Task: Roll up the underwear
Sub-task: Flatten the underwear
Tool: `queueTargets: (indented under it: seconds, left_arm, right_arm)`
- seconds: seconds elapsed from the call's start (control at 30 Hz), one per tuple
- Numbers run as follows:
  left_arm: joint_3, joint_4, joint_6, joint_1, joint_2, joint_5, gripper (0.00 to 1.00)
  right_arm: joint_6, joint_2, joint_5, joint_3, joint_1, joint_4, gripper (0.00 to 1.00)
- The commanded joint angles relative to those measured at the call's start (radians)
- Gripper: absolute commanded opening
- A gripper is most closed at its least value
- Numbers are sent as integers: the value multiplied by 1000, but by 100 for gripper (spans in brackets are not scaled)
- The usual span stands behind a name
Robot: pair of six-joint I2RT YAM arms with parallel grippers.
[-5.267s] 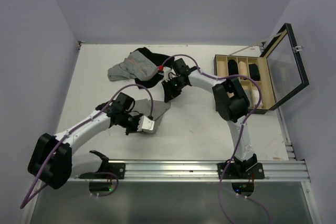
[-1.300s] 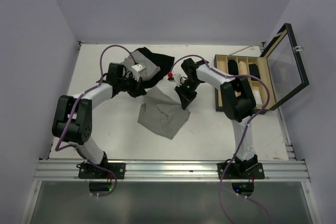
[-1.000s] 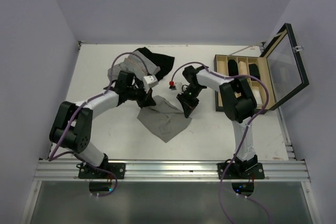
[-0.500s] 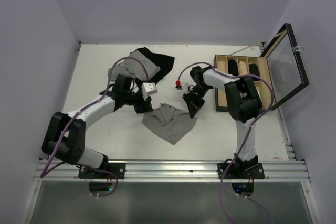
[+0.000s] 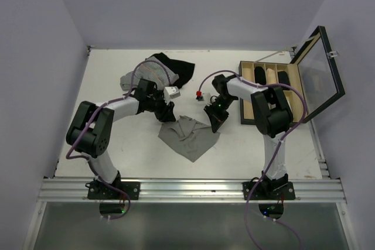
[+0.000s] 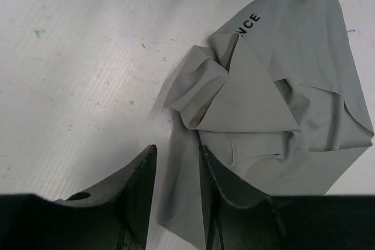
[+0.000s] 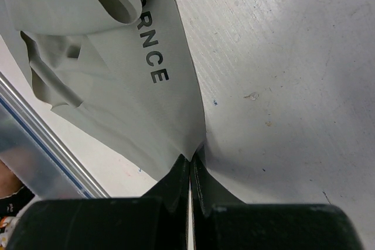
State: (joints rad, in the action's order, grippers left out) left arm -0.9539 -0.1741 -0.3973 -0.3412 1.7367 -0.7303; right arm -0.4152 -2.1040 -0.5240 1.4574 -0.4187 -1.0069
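Left wrist: crumpled, soft grey underwear (image 6: pixel 263 103) on scuffed white table (image 6: pixel 76 68).

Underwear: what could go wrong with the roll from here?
1. The underwear lies bunched, with folds across its middle. Rolled like this, it would likely come out lumpy.
2. The right gripper pinches only a sliver of the lettered edge, which may slip out under tension.
3. The left gripper is open over the cloth's edge. If only the right pulls, the cloth may drag and skew.
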Motion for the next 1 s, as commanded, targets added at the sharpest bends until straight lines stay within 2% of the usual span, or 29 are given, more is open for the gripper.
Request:
queueTargets:
  seconds: [0.0,0.37,0.47,0.5,0.6,0.77,0.87,0.97]
  left_arm:
    - [-39,65,49,-13,30,-81,39]
    - [-51,157,141,-50,109,-129,41]
    - [-54,217,166,-50,124,-150,29]
    - [-55,220,172,-50,127,-156,18]
    - [-60,200,169,-47,116,-173,0]
    - [-49,72,111,8,-24,-147,0]
    - [-36,-7,46,70,-159,-20,0]
    - [0,-50,-14,83,-304,92,0]
  right_arm:
    - [-30,38,10,-14,-5,16,0]
    - [-34,42,7,-29,-3,25,0]
    - [-36,44,9,-29,-3,24,0]
    - [-37,42,9,-29,-5,25,0]
    - [-40,48,18,-31,-2,19,0]
    - [-56,94,47,-25,9,7,0]
    - [-71,142,55,6,9,-10,0]
    - [-86,177,48,55,5,-35,0]
